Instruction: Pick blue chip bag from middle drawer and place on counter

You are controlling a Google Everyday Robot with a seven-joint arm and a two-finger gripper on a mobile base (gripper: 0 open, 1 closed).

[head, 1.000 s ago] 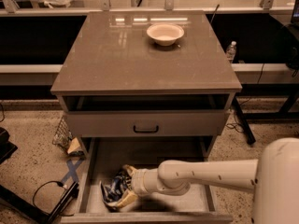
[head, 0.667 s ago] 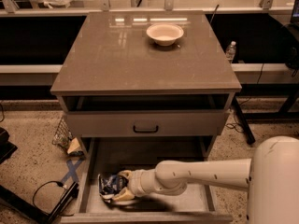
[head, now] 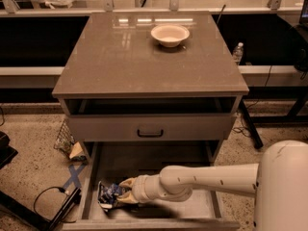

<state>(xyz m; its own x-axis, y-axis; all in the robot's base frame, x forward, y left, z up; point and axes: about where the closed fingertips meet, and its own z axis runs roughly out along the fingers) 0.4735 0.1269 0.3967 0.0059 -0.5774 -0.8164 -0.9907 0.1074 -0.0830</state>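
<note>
The blue chip bag (head: 108,195) lies crumpled on the floor of the open middle drawer (head: 159,165), at its front left corner. My gripper (head: 123,192) reaches in from the right, low in the drawer. Its yellowish fingers (head: 127,182) are closing, one behind and one in front of the bag's right end, which they partly hide. My white arm (head: 207,179) crosses the front of the drawer. The counter (head: 120,57) is the glossy grey-brown top of the cabinet above.
A pale round bowl (head: 170,34) stands at the back right of the counter. A shut grey drawer front with a black handle (head: 150,132) hangs above the open drawer. Cables and litter (head: 67,143) lie on the floor at the left.
My gripper has slid left along the drawer front and further onto the bag. The bag has shifted slightly left toward the drawer's corner.
</note>
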